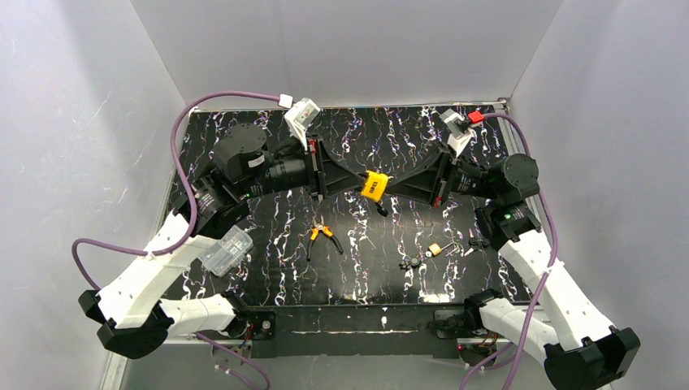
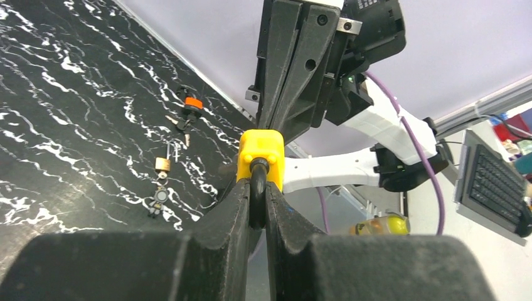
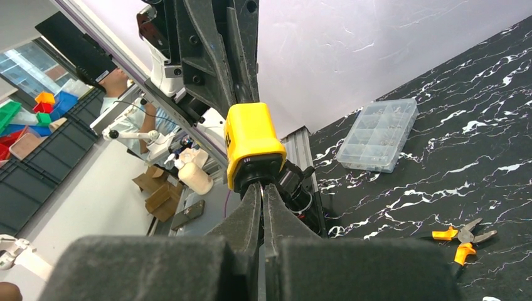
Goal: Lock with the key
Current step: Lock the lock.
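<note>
1. Black marbled table (image 1: pixel 390 138), white walls on three sides; both arms meet above its middle.
2. Lock (image 1: pixel 374 185): yellow, held in the air between the two claws and clear of the table. Its long axis runs left to right, along the line joining the claws.
3. Shackle (image 2: pixel 257 182): black, and it points toward the left arm.
4. Left gripper (image 2: pixel 257 194): clenched on the shackle, one finger on each side of the bar.
5. Right gripper (image 3: pixel 262 191): clenched tight at the lock's opposite, black-collared end. What sits between the tips is hidden. It is probably the key, but I cannot tell.
6. Governing relation: the keyhole end faces the right claw head-on, so the right arm is the nearer one for turning. The turn axis would lie along the lock's length, with the left claw as the brace.
7. Judgement: the next move is for both grippers to open. If the left grip slips on the round bar, the body may spin with any roll.
8. Brass lock (image 1: pixel 435 249): small, on the table at near right, well apart from the claws.
9. Pliers (image 1: pixel 323 236): orange grips, near centre.
10. Box (image 1: pixel 226 250): clear plastic, near left.
</note>
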Available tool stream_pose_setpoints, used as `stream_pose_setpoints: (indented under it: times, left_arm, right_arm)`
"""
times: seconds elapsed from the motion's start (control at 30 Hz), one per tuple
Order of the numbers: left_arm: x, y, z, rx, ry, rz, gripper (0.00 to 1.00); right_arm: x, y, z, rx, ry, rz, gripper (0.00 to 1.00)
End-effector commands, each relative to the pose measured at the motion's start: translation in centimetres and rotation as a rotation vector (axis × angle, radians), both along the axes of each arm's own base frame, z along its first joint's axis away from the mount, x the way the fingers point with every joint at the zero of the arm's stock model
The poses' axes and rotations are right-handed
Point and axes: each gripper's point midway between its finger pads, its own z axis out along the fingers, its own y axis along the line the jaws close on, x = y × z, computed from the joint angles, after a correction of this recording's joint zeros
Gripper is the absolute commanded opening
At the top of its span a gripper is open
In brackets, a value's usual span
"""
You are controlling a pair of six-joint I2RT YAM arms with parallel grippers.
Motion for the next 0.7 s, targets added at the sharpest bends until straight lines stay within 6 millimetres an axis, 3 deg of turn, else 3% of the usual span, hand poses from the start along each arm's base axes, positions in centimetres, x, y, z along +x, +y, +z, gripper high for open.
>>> stream_pose_setpoints:
  times: [0.0, 0.37, 0.53, 0.67]
  left_arm:
    - [1.2, 2.5, 3.6, -0.026, -0.151, 0.105, 0.0]
    - [2.4, 3.2, 2.1, -0.007, -0.121, 0.12, 0.0]
    - [5.0, 2.2, -1.6, 0.072, 0.025, 0.17, 0.0]
    - [7.7, 0.0, -5.9, 0.142, 0.166, 0.19, 0.0]
  right_arm:
    - [0.2, -0.1, -0.5, -0.012, -0.023, -0.006, 0.01]
    - [2.2, -1.8, -3.6, -0.06, 0.041, -0.096, 0.01]
    - [6.5, -3.0, -6.5, -0.156, 0.176, -0.327, 0.01]
    - [11.2, -5.5, -11.4, -0.322, 0.398, -0.628, 0.01]
